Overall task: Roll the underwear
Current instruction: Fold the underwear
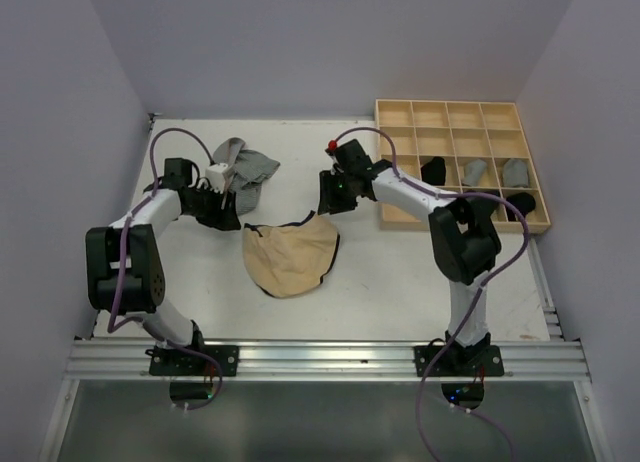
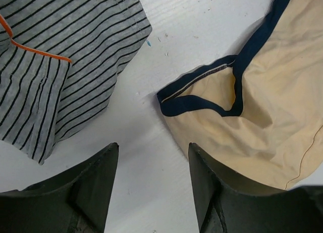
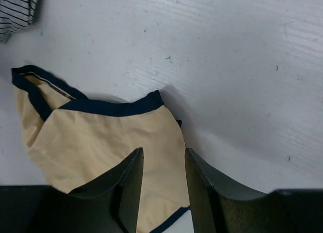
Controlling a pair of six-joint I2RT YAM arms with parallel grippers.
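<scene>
While tan underwear [image 1: 292, 254] lies spread on the table [image 1: 400, 282], the left fingers [image 2: 96, 182] stand open beside it and the right fingers [image 3: 128, 187] open over its edge

Tan-beige underwear [image 1: 290, 257] with navy trim is laid crumpled and unrolled at mid-table [image 1: 400, 282]. Grey striped underwear [image 1: 250, 167] is bunched behind it, apart. Four small bundles [image 1: 475, 170], two black and two grey, are seen in tray [image 1: 395, 112] compartments

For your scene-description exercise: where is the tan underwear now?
Top view: the tan underwear lies mid-table, nearside of the striped grey garment, left of the tray.
</scene>
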